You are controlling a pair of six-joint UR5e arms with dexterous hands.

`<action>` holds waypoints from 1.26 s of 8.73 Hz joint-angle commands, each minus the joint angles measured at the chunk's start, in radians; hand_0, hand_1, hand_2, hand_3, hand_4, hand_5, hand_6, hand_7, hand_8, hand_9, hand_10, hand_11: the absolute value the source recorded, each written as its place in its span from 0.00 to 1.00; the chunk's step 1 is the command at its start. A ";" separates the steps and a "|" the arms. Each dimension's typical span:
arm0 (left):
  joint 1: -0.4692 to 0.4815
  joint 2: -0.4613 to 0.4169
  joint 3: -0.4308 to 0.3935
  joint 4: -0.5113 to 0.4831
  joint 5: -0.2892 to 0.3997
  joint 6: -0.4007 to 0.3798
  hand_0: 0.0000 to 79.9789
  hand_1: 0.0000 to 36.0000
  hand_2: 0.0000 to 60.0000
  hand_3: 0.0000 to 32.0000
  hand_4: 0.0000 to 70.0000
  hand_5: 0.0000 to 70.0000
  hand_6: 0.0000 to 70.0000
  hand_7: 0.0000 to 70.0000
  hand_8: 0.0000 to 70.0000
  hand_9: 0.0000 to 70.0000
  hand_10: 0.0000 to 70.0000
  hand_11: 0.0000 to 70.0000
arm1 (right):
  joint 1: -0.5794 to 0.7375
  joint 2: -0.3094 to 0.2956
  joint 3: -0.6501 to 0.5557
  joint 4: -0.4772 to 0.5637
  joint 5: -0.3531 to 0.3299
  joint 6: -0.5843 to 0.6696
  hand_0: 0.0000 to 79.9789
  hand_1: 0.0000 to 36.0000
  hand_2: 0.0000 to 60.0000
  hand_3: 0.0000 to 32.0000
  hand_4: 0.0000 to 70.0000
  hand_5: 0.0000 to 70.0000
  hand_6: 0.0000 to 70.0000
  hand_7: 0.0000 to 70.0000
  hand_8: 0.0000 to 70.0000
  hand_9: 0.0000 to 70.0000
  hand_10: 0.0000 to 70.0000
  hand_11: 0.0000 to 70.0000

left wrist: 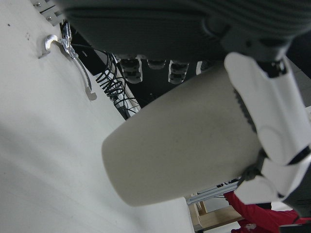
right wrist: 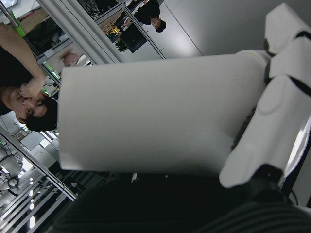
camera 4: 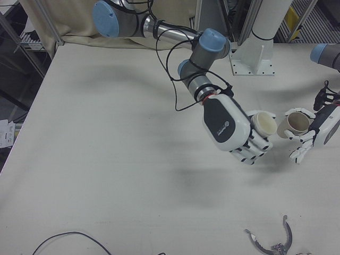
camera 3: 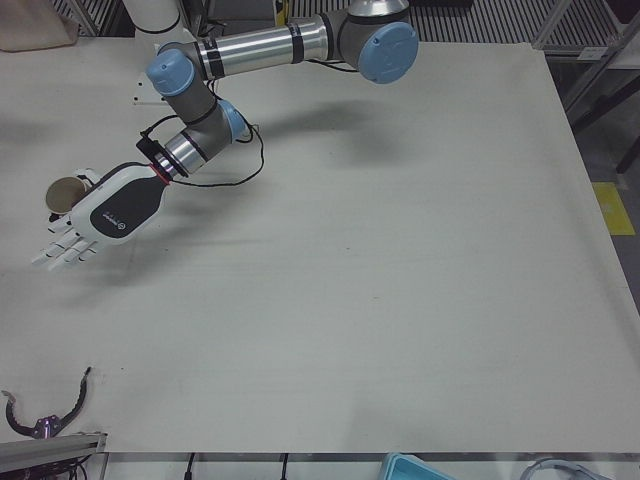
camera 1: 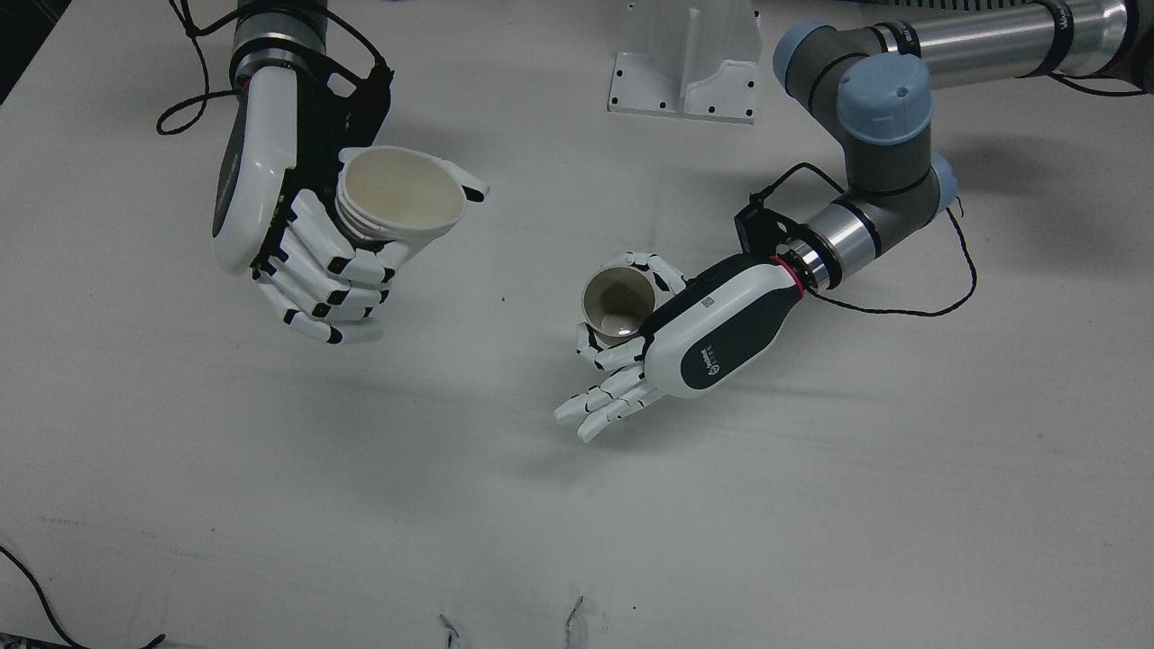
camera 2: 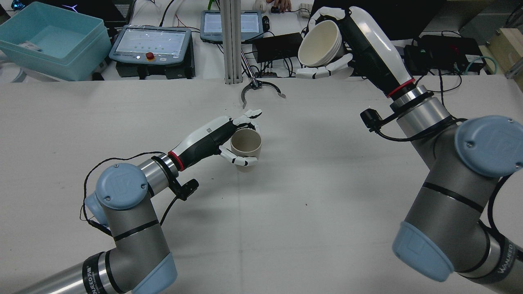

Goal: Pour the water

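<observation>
Both hands hold paper cups, right cup tipped.
Left hand (camera 1: 712,333) clamped on beige cup (camera 1: 618,305); right hand (camera 1: 297,234) clamped on white cup (camera 1: 401,194), raised well apart; hand logo unreadable.

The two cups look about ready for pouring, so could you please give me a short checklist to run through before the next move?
1. Right hand holds the pouring cup: ok.
2. Left hand holds the receiving cup: ok.
3. Receiving cup upright, mouth up: ok.
4. Pouring cup's mouth above the receiving cup: not ok, the two are apart.
5. Water in the pouring cup: cannot tell.
6. Table around the receiving cup clear: ok.
</observation>
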 commanded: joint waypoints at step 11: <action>-0.120 0.015 -0.021 0.003 0.042 -0.032 0.45 1.00 1.00 0.00 0.36 0.77 0.03 0.11 0.01 0.03 0.08 0.14 | -0.053 0.129 -0.052 -0.128 -0.108 -0.320 0.65 0.76 0.99 0.00 0.22 1.00 0.70 0.92 0.58 0.79 0.37 0.56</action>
